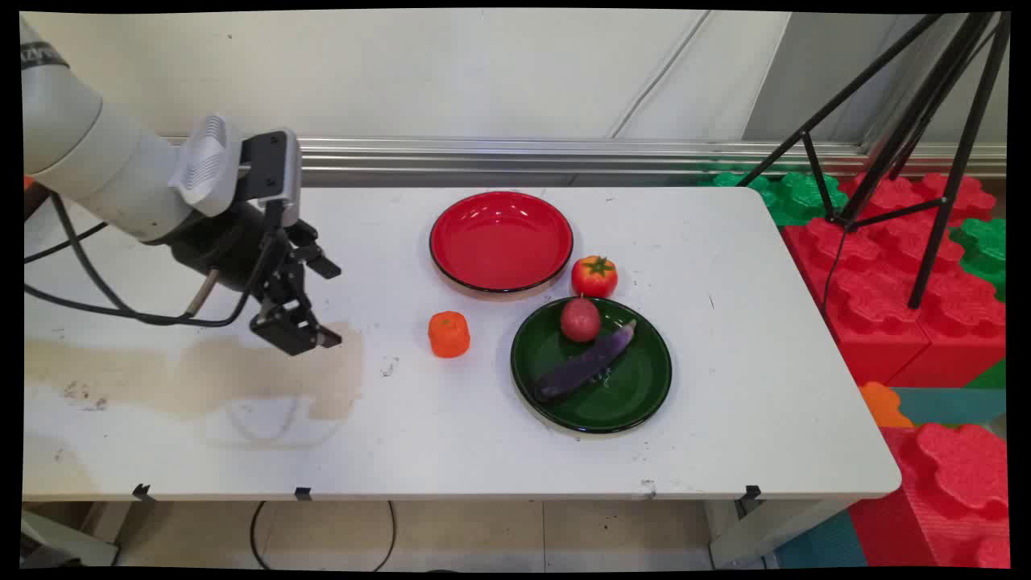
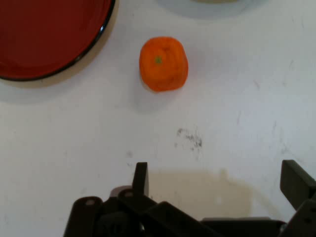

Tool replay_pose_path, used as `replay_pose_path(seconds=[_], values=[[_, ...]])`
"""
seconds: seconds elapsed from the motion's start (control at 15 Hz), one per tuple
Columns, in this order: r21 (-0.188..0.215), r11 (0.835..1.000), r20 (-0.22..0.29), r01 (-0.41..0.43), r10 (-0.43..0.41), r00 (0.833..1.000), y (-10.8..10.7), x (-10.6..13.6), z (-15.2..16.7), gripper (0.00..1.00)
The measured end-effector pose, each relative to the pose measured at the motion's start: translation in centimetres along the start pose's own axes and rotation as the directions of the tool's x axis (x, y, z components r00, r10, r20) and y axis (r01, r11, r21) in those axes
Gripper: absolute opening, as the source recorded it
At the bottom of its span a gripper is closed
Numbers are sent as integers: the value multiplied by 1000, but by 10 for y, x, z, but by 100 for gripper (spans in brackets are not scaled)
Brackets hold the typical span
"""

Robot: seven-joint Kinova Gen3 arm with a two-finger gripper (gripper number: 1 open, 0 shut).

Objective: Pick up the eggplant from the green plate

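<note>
Black tool (image 1: 310, 342) spread wide and holding nothing, well above the white tabletop (image 1: 451, 451).
An orange (image 2: 163, 63) sits nearest, apart from its fingers (image 2: 140, 178); past it a red plate (image 1: 501, 241), a tomato (image 1: 594, 276), and a green plate (image 1: 636, 387) carrying an eggplant (image 1: 584, 362).

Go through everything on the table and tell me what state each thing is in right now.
gripper: open, empty, above the bare table
orange: on the table, apart from both plates
red plate: empty
green plate: holds eggplant and a red round fruit
tomato: upright on the table, between the plates
</note>
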Motion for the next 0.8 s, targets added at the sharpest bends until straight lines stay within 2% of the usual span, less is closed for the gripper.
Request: replay_pose_path(seconds=[0.2,0.53,0.8], values=[[24,1000,-19,19,-19,1000,1,20,2,100],[48,997,-52,64,-62,997,10,75,14,100],[55,992,-38,114,-112,993,29,109,26,100]])
